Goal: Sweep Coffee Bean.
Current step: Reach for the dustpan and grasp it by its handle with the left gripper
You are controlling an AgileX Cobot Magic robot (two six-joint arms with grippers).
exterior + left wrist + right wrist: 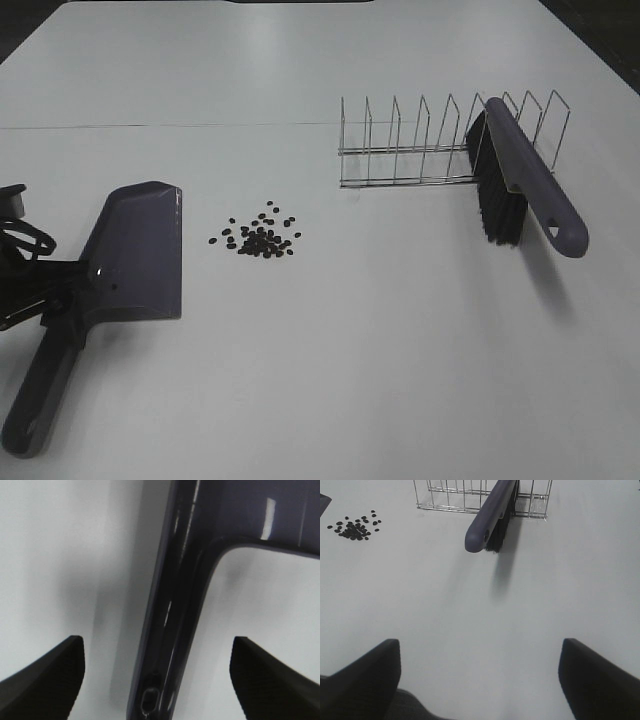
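A plain white table [350, 390] fills the high view, smooth and faintly glossy, with one thin seam running across its far half and only dark room showing past the far corners. Taking the table's middle as the dial, the coffee bean [260, 238] cluster lies close in at nine o'clock, loose and a little scattered at its edges. The purple-grey dustpan [135, 255] lies flat further out at nine, near the beans but not touching them, its handle trailing toward seven. A wire rack [420, 150] stands at two o'clock, and the brush [520, 185] leans in its end, bristles down, handle jutting toward three. The left gripper [157, 645] stands apart, its fingers [55, 675] on either side of the dustpan handle and not yet pinching it. The right gripper [480, 645] is likewise spread wide with nothing between its pads, well short of the brush. The risks, as I judge them: the left jaws closing off-centre could twist the pan so its lip lifts, letting beans slide under. Pulling the brush out at an angle could drag or topple the light rack. On so slick a surface, a hard stroke would send the small beans rolling outward instead of into the pan. I cannot tell whether the pan's mouth faces the beans.
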